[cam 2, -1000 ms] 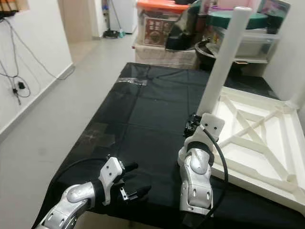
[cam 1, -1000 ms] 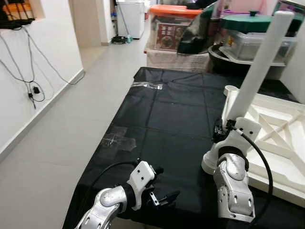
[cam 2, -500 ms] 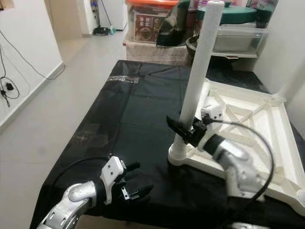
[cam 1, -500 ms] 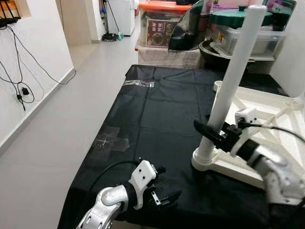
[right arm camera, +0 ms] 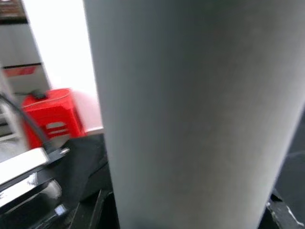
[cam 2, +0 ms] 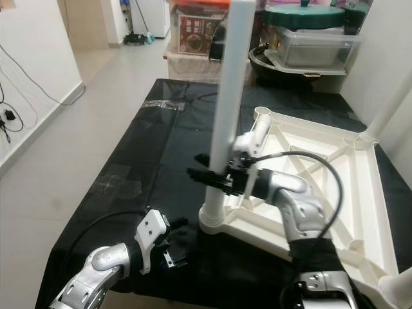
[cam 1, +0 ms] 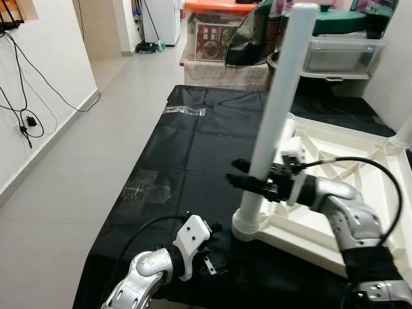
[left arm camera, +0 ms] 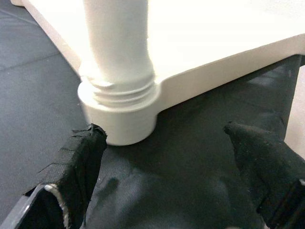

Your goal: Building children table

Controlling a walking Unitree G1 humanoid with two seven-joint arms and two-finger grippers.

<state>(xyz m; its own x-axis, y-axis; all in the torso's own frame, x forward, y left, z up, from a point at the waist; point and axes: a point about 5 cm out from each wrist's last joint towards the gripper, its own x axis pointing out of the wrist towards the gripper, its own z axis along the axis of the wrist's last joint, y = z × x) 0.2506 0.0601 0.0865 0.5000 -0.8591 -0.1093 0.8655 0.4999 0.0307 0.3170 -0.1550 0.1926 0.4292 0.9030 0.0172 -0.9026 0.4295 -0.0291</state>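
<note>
A white table top point(cam 1: 302, 241) lies upside down on the black cloth point(cam 1: 199, 148). A long white leg point(cam 1: 277, 103) stands nearly upright in the near left corner socket point(cam 1: 246, 225). My right gripper point(cam 1: 239, 174) is shut on this leg a little above the socket, with one black finger on each side. My left gripper point(cam 1: 212, 262) hovers low over the cloth by the front edge. It is open, and its fingertips point(left arm camera: 90, 143) point at the socket base point(left arm camera: 121, 119) without touching it.
Another white leg point(cam 2: 386, 109) rises at the table top's far right corner. Storage boxes, an orange-lidded bin point(cam 1: 222, 32) and a green-lidded pot point(cam 1: 341, 26) crowd the back. Bare floor point(cam 1: 64, 193) and a wall with hanging cables point(cam 1: 26, 96) lie left.
The camera has shifted. My right arm has swung round from the leg's near side to its right side and closed around the leg, which now stands straighter. The left gripper stays low near the front edge.
</note>
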